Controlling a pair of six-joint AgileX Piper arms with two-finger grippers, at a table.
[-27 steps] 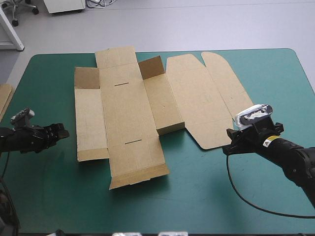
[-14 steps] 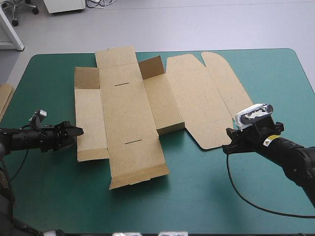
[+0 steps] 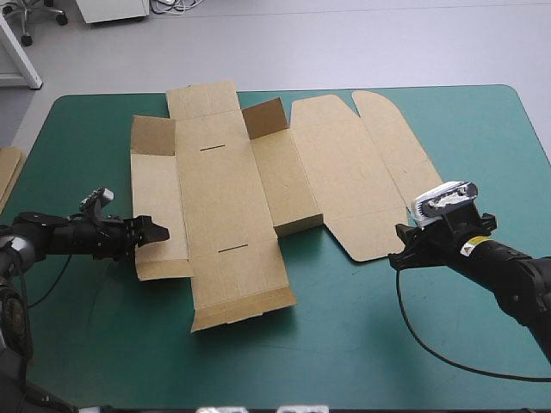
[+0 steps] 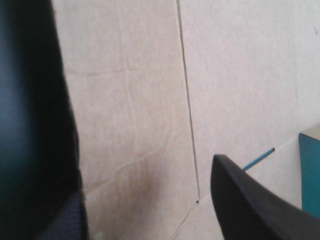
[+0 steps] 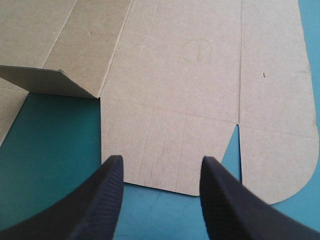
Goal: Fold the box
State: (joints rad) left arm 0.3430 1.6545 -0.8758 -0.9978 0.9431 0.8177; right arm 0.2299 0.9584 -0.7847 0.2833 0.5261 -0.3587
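Robotics lab or test room, not a home. Bare grey floor [image 3: 344,43] lies beyond the counter [image 3: 344,361] with its teal-green cover. Castor chair base [image 3: 34,17] at 11 o'clock, white frame leg [image 3: 19,56] at 10, white cabinet [image 3: 112,9] with loose cables [image 3: 176,5] near 12. Left arm [image 3: 52,234] at 8 and right arm [image 3: 508,271] at 4 flank a flat brown box [image 3: 224,198]. Spare board [image 3: 7,176] at 9.

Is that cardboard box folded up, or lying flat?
Mostly flat. The box lies spread on the table; two small flaps at its far end stand up, and no walls are tucked.
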